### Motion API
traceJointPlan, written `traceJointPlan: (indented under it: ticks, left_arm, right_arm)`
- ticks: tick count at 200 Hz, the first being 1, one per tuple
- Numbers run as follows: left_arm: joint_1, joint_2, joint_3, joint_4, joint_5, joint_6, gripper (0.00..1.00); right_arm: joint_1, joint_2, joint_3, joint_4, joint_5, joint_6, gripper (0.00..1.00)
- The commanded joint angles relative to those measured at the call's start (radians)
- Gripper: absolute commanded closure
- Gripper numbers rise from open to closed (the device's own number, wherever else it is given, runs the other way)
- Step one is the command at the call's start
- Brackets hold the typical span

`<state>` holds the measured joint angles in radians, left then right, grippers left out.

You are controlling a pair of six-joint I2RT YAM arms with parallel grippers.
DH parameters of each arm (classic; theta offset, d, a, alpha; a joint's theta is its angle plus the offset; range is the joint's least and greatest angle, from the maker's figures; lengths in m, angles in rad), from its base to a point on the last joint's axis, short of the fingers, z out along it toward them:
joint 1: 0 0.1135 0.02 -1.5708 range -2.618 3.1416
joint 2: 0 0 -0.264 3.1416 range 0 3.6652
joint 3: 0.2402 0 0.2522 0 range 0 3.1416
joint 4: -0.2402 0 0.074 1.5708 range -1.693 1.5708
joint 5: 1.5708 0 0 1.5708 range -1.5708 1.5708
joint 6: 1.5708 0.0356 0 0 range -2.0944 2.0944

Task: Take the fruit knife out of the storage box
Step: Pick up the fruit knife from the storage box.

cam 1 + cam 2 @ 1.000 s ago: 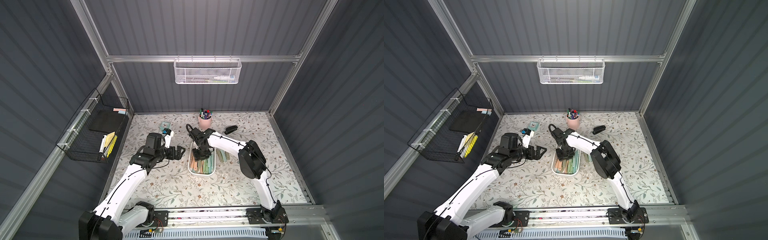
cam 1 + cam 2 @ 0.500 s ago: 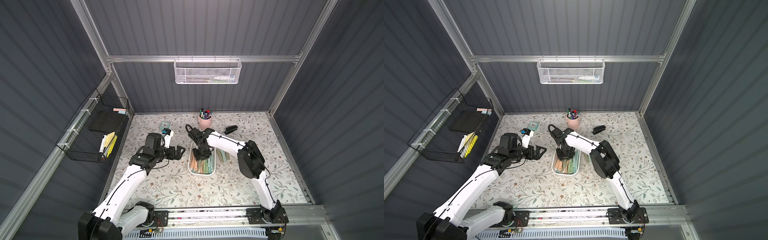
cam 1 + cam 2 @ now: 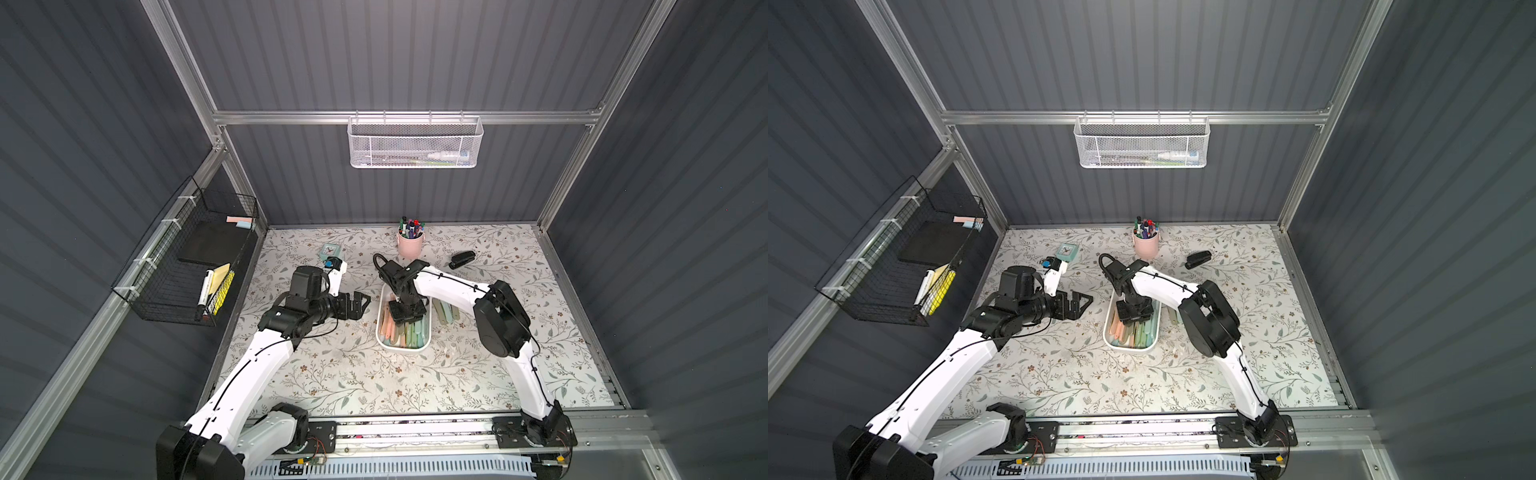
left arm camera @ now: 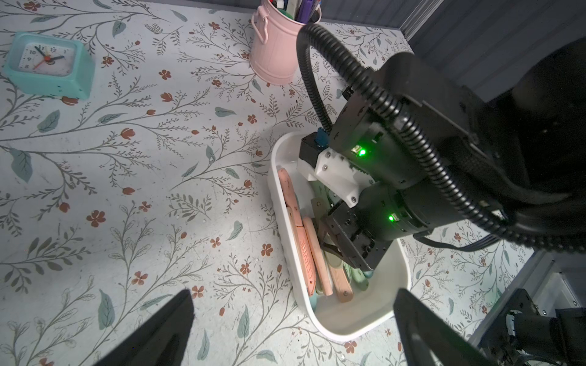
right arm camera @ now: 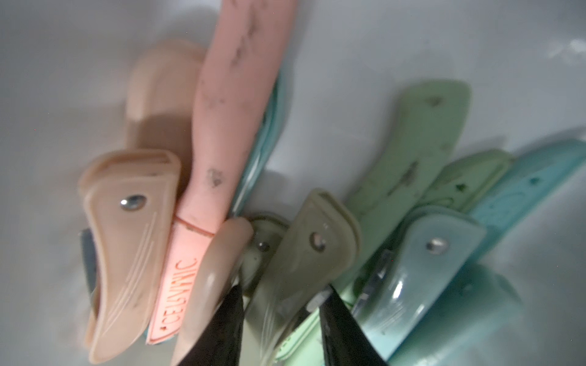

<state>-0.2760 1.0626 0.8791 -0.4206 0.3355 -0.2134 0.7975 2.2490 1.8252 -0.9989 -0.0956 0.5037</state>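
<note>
Top views: floral tabletop point(image 3: 332, 374), entries running left to right.
1. Black wire basket point(image 3: 183, 270): hung on the left wall, beyond the tabletop's left edge.
2. Teal alarm clock point(image 3: 331, 250): near the rear edge, toward the rear left corner.
3. Left gripper point(image 3: 362, 306): above the tabletop, near the left wall of the storage box point(image 3: 402, 348) and apart from it; fingers spread wide, nothing between them.
4. Storage box: shallow white tub about mid-tabletop, long sides running front to rear. Contents: fruit knives point(image 3: 411, 334), folded, with pink, beige, green and blue handles, overlapping.
5. Right gripper point(image 3: 405, 319): down inside the storage box, pointing at the handles. In the right wrist view its black fingertips point(image 5: 218, 332), partly closed, stand either side of the olive fruit knife point(image 5: 304, 247). That knife lies in the box between a tan handle point(image 5: 212, 275) and a pale blue handle point(image 5: 425, 263). Whether the fingertips press on it cannot be told.
6. Pink pen pot point(image 3: 410, 246): at the rear edge, behind the box.
7. White mesh basket point(image 3: 415, 143): on the rear wall, above the pot.
8. Loose folding knives point(image 3: 444, 313): pale green, on the tabletop just beside the box's right wall.
9. Black stapler point(image 3: 462, 260): near the rear edge, right of the pot.
</note>
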Motion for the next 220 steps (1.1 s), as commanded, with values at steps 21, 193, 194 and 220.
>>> traceJointPlan:
  ticks: [21,193,194,220]
  left_arm:
    - [0.004,-0.015,0.019,-0.014,0.0,0.009,0.01]
    - [0.004,-0.015,0.018,-0.012,0.002,0.009,0.01]
    - [0.004,-0.015,0.018,-0.013,0.004,0.008,0.01]
    - [0.005,-0.024,0.01,0.014,0.072,0.01,0.01]
  right_arm:
    - [0.003,0.009,0.013,0.021,-0.006,-0.003,0.67]
    - [-0.02,-0.175,-0.081,0.119,0.025,0.002,0.87]
    - [-0.022,-0.178,-0.083,0.121,0.021,0.003,0.87]
    - [-0.081,-0.28,-0.213,0.26,-0.162,-0.01,0.87]
